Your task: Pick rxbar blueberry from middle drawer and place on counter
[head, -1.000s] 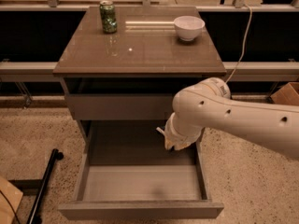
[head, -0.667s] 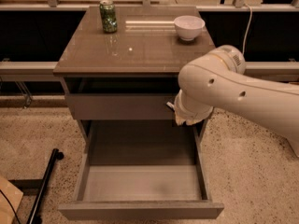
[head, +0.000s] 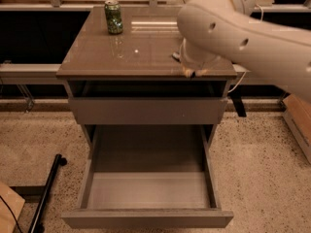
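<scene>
While a thick white robot arm (head: 252,33) stretches in from the right edge of the view, its tool (head: 194,73) sits low over the front right part of the glossy brown-grey tabletop (head: 141,57), just above the front edge. The bulk of the arm covers most of the tool, and only two tan tips show beneath it. The tool is clamped on something.

The rxbar blueberry cannot be made out; it may be hidden under the arm. A small dark shape (head: 176,56) sticks out from the tool's left side, touching the arm's outline, too unclear to identify.

Well to the left of the tool and farther back, a green can (head: 113,17) stands upright near the tabletop's rear corner.

Directly below the tool, a plain grey drawer front (head: 148,110) is closed under the tabletop. Lower than that and nearer the viewer, the middle drawer (head: 148,191) is pulled far out, its pale grey floor in view.

Far down to the tool's left, a black pole (head: 46,193) lies on the speckled floor (head: 262,178).
</scene>
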You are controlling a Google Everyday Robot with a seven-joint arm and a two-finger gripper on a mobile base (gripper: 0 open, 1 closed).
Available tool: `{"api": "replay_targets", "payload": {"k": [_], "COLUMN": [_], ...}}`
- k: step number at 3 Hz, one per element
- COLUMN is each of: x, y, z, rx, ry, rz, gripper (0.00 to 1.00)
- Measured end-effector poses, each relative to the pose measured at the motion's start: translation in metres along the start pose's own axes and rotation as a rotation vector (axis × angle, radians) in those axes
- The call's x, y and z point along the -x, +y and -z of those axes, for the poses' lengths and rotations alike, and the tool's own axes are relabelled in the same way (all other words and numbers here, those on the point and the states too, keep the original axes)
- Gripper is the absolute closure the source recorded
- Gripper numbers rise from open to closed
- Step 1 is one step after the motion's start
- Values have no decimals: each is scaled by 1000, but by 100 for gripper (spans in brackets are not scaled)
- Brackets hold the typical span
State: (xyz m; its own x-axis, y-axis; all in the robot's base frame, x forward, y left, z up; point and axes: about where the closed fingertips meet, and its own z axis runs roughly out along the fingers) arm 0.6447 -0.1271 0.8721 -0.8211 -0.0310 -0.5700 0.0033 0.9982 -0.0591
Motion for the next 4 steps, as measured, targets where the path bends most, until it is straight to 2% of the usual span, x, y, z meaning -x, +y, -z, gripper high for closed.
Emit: {"api": "replay_targets", "payload": {"k": [1, 2, 4], "x": [76, 89, 89], "y": [27, 26, 27], "z": [20, 32, 33], "rx": [74, 83, 83], "ry": [-137, -167, -168], "rz": [50, 42, 44], "gripper": [100, 81, 34]}}
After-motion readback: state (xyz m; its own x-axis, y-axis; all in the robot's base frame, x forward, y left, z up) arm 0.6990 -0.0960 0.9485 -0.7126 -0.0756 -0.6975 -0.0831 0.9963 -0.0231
